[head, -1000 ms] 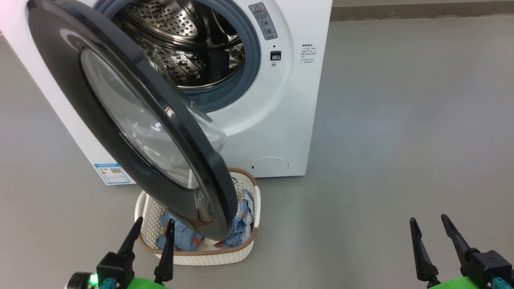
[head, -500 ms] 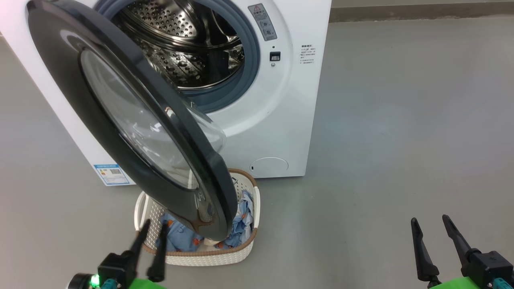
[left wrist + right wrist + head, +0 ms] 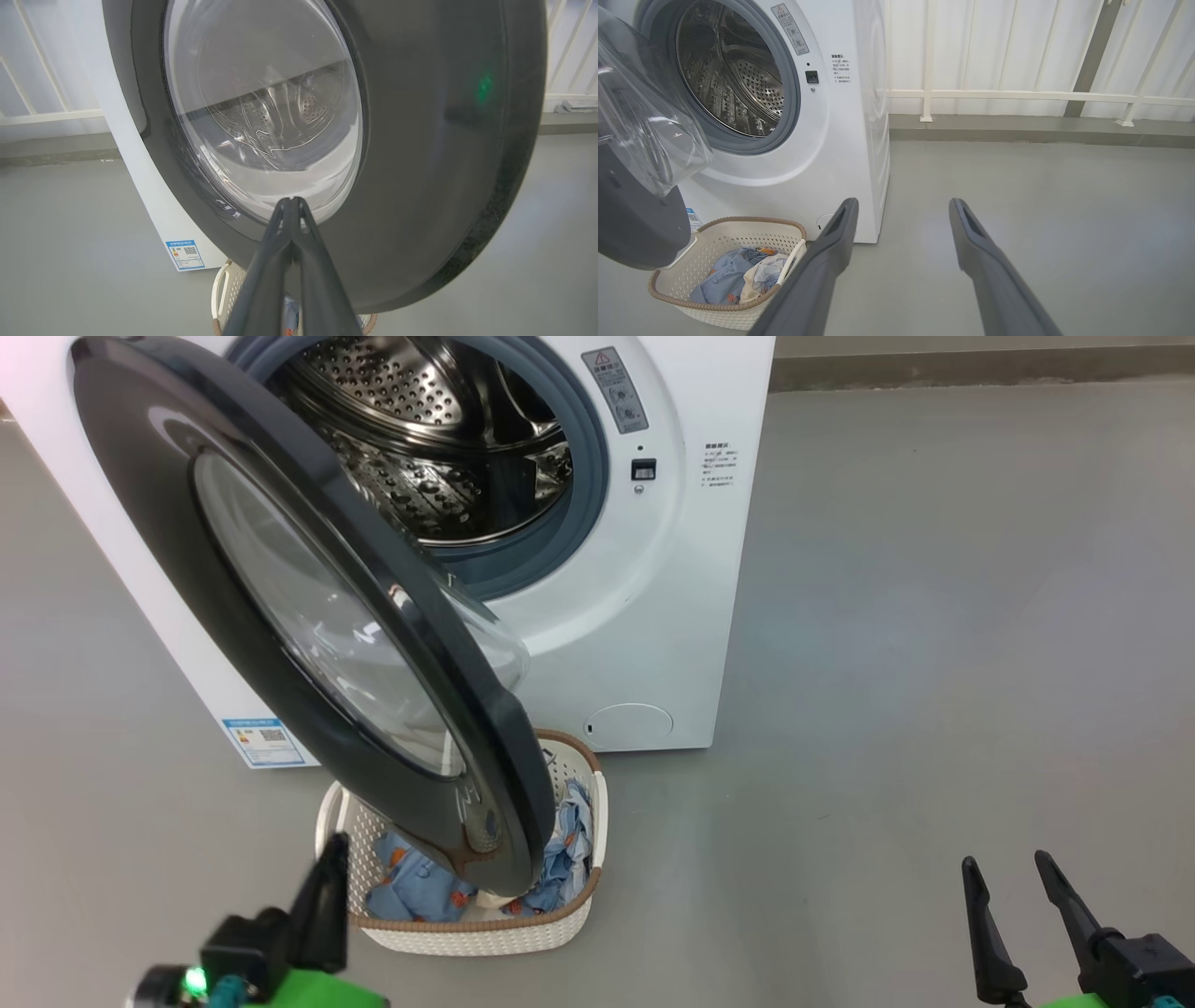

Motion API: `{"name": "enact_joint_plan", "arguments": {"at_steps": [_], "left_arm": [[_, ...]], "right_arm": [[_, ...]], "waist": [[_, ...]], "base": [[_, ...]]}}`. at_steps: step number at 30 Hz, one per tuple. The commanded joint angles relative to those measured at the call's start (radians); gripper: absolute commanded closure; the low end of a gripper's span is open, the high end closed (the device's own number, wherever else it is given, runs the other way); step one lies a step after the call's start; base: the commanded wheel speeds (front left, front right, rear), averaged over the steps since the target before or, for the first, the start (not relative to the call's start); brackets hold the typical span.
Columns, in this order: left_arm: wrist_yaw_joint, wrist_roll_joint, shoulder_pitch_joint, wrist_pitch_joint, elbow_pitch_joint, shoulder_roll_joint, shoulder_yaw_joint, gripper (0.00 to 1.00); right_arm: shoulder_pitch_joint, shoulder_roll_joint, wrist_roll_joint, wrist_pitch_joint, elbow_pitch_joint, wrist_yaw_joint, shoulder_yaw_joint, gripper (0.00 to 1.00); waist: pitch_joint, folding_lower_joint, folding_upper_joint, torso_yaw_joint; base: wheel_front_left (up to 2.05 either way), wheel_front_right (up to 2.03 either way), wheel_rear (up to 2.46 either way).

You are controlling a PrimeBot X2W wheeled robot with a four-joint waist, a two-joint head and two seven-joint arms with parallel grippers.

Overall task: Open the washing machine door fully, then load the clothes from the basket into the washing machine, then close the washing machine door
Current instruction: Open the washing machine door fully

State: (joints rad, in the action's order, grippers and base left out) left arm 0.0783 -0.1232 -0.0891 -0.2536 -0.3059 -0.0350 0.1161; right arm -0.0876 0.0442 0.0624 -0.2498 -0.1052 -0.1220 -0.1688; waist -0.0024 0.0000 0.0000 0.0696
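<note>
The washing machine (image 3: 653, 616) fills the upper left of the head view, its perforated steel drum (image 3: 420, 429) exposed behind the grey gasket. The washing machine door (image 3: 308, 607) stands swung out partway, running as a dark diagonal from the upper left down to the lower centre of the frame, where its bottom edge hangs over the basket (image 3: 467, 936). The basket sits on the grey floor (image 3: 934, 663) just in front of the machine, at the lower centre-left, partly hidden by the door. Inside it lie the clothes (image 3: 415, 896), light blue fabric with small orange figures; the right wrist view shows a cream piece beside them. The left gripper (image 3: 338, 845) rises from the lower left corner with its two fingers pressed together on nothing, its tip just left of the basket's near corner. In the left wrist view the joined tips point at the lower edge of the door's glass window; whether they touch it cannot be told. The right gripper (image 3: 1006, 861) sits at the lower right, fingers spread and empty over bare floor, well apart from the basket.
</note>
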Motion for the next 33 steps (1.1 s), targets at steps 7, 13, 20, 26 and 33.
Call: {"name": "enact_joint_plan", "arguments": {"at_steps": [7,13,20,26,33], "left_arm": [[-0.047,0.04,-0.171,-0.008,0.169,-0.043,-0.092,1.0],[-0.057,0.091,-0.334,-0.008,0.349,-0.053,-0.071,1.0],[-0.008,0.081,-0.486,0.057,0.461,-0.025,0.132,1.0],[0.004,-0.045,-0.482,0.205,0.494,-0.016,0.37,1.0],[-0.02,-0.182,-0.422,0.317,0.42,-0.015,0.565,1.0]], "right_arm": [[-0.001,0.007,-0.012,-0.012,0.033,-0.009,0.017,0.0],[-0.006,0.007,-0.017,-0.012,0.036,-0.009,0.011,0.0],[-0.005,0.006,-0.024,-0.012,0.038,-0.009,0.013,0.0],[-0.004,0.006,-0.032,-0.012,0.041,-0.009,0.025,0.0],[0.003,0.007,-0.042,-0.012,0.065,-0.009,0.034,0.0]], "waist": [[0.001,0.0,0.0,0.015],[0.006,0.0,0.0,0.033],[0.007,0.0,0.0,0.04],[0.012,0.0,0.0,0.031],[0.023,0.0,0.0,0.022]], "base": [[0.0,0.0,0.0],[0.0,0.0,0.0],[0.0,0.0,0.0],[0.0,0.0,0.0],[0.0,0.0,0.0]]}}
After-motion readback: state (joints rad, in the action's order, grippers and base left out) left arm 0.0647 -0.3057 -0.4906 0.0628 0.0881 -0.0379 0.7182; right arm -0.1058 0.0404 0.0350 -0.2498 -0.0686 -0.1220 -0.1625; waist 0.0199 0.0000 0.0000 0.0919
